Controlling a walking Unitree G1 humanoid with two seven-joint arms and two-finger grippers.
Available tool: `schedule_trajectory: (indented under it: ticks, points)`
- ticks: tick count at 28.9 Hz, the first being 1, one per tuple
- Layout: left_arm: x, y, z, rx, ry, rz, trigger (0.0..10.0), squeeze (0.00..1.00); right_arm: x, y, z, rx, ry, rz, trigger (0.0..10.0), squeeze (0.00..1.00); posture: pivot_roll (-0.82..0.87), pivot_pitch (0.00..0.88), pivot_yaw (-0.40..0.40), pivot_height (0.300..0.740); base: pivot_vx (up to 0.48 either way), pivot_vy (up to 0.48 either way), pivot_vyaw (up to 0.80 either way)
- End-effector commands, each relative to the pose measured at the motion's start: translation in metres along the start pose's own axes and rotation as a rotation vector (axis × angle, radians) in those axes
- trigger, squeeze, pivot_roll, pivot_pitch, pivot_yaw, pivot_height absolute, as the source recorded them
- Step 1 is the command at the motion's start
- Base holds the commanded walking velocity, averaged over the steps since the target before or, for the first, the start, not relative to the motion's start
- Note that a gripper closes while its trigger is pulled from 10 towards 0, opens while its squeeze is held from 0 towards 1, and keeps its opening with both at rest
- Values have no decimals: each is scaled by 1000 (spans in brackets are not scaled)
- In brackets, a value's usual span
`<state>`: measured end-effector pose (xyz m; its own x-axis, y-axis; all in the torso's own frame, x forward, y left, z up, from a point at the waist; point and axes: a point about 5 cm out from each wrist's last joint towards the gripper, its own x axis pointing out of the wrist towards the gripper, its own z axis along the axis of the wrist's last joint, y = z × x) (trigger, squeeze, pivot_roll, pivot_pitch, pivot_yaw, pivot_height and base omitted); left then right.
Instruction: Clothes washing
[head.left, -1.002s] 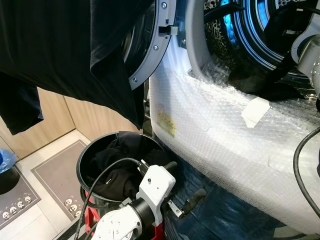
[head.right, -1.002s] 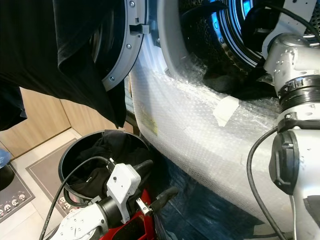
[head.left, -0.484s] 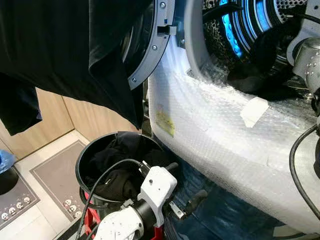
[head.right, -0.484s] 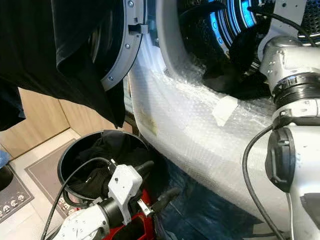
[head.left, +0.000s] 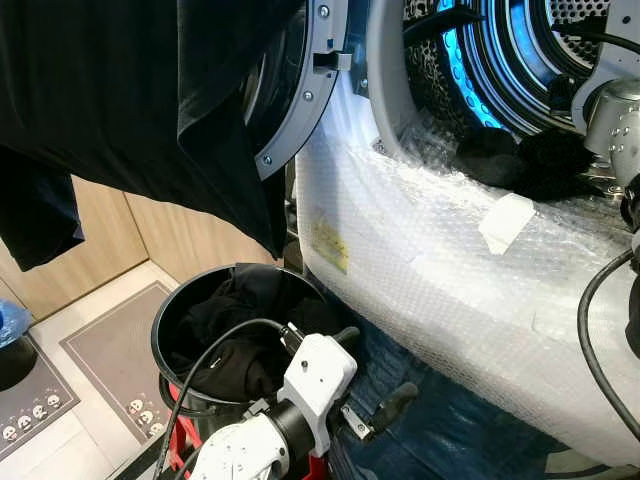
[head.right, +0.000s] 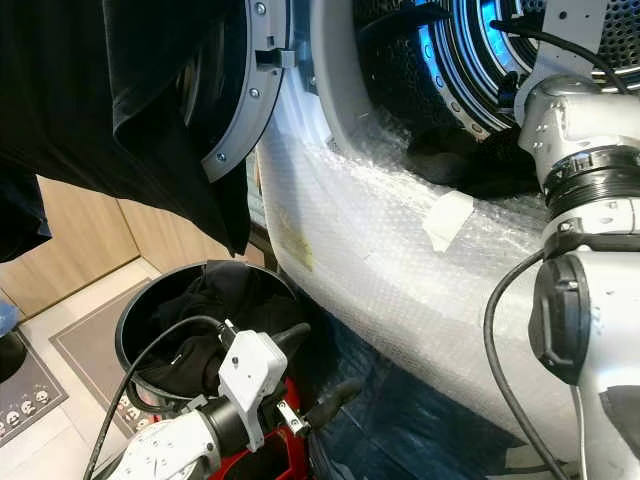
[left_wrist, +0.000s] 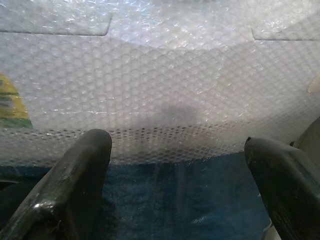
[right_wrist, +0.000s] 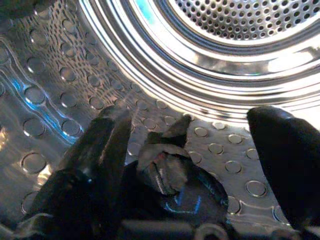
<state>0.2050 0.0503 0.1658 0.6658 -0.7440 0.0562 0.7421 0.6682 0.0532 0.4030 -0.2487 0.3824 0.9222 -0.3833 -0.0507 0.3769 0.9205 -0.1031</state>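
Bubble wrap (head.left: 450, 280): clear sheeting covers the whole front of the washing machine, below the drum opening, with a piece of pale tape (head.left: 508, 222) stuck near its upper edge and a yellow label (head.left: 332, 244) showing through toward the door side.
Washing machine door (head.left: 300, 90): grey-rimmed, swung open to the robot's left of the drum mouth.
Drum (right_wrist: 210, 65): shiny perforated steel lit blue; the opening sits at the top of the machine front.
Dark clothes in drum (head.left: 520, 160): a black heap lies at the lower lip of the drum opening, just beside the right arm (head.right: 585, 130).
Right gripper (right_wrist: 187, 150): inside the drum, fingers spread wide apart; a crumpled dark garment (right_wrist: 170, 170) lies on the drum floor between them, touching neither pad clearly.
Left gripper (head.left: 375, 385): low in front of the machine, near the bucket's rim, fingers spread with nothing between them; its wrist camera faces the bubble wrap and the blue plastic (left_wrist: 180, 200) beneath it.
Black bucket (head.left: 165, 325): round, standing on a red stool at the machine's door-side corner, holding black clothes (head.left: 240, 320).
Hanging garment (head.left: 120, 100): large black cloth draped over the open door, its lower corner hanging above the bucket.
Floor (head.left: 110, 345): pale tiles with a grey mat; wooden panels (head.left: 170, 235) behind the bucket.
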Motion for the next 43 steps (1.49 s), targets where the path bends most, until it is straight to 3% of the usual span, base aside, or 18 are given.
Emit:
schedule_trajectory:
  ticks: [1,4,10,22,24,27,30,31,32,33,34,37,43]
  points:
    - [0,1,4,24,-8,1,10000,0,-1,-10,9,-6,-50,-19,10000,1000,-23,16,-82,740,0,0,0]
    - [-1,4,5,32,-10,12,10000,0,-2,-14,14,-27,-90,12,10000,1000,-20,13,-79,740,0,0,0]
    - [0,7,4,48,-8,7,10000,0,-6,-24,22,21,-137,42,10000,1000,-30,5,-66,740,0,0,0]
    - [5,15,7,87,-13,-6,10000,0,-23,-39,5,127,-197,109,10000,1000,-41,0,-30,740,0,0,0]
    - [6,20,8,100,-16,-2,10000,0,-34,-49,-7,159,-245,116,10000,1000,-44,0,-20,740,0,0,0]
    - [6,21,8,100,-17,-2,10000,0,-39,-51,-11,169,-266,149,10000,1000,-47,0,-15,740,0,0,0]
    - [8,25,10,111,-28,1,10000,0,-57,-51,-18,331,-342,317,10000,992,-56,0,-4,740,0,0,0]
    - [9,26,10,107,-30,-3,10000,0,-68,-50,-19,368,-407,397,10000,643,-64,0,3,740,0,0,0]
    - [10,27,10,114,-33,-4,10000,0,-76,-50,-21,386,-448,453,10000,75,-64,0,3,740,0,0,0]
    - [10,27,10,117,-33,-4,10000,0,-78,-50,-22,394,-458,470,10000,75,-64,0,3,740,0,0,0]
    - [11,28,10,117,-34,-4,10000,0,-83,-50,-24,399,-483,509,10000,0,-69,0,7,740,0,0,0]
    - [12,30,10,133,-35,3,10000,0,-90,-50,-30,425,-509,571,10000,0,-73,0,15,740,0,0,0]
    - [14,43,13,142,-64,47,10000,0,-118,-35,-42,437,-605,779,10000,0,-65,0,28,740,0,0,0]
